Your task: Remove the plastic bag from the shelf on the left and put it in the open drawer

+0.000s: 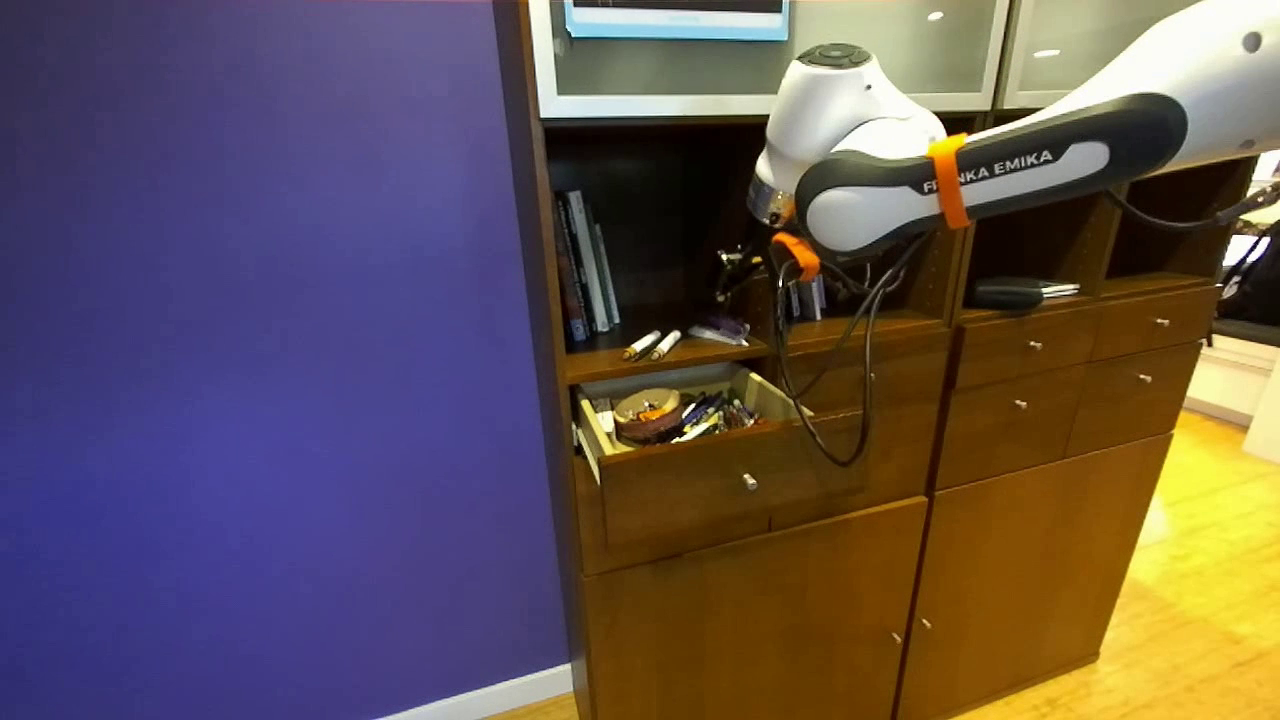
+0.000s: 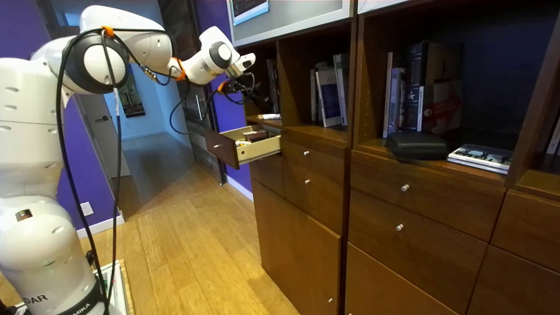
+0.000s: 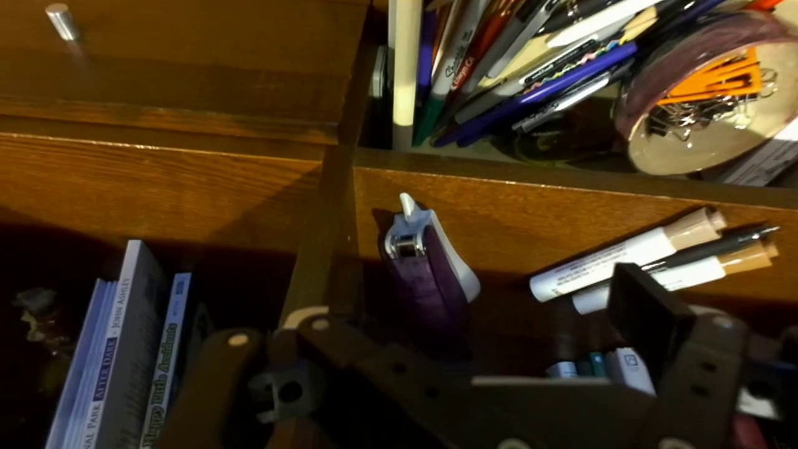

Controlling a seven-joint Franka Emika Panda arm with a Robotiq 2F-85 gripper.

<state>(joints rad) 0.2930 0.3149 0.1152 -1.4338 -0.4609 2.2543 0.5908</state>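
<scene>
No plastic bag can be made out. A purple and white stapler-like object (image 3: 430, 280) lies on the left shelf (image 1: 600, 367), near the shelf's right divider; it also shows in an exterior view (image 1: 722, 330). My gripper (image 3: 499, 312) is open in the wrist view, its fingers wide apart with nothing between them. In an exterior view the gripper (image 1: 735, 275) hangs just above the purple object, apart from it. The gripper (image 2: 259, 98) also reaches into the shelf opening here. The open drawer (image 1: 690, 490) is below the shelf and also shows in an exterior view (image 2: 258, 149).
Two white markers (image 3: 598, 265) and a black pen lie on the shelf. Books (image 1: 590, 260) stand at its left. The drawer holds pens (image 3: 530, 81) and a round bowl (image 1: 650, 415) with clips. A vertical divider (image 3: 330, 206) borders the shelf; more books (image 3: 118, 343) stand beyond it.
</scene>
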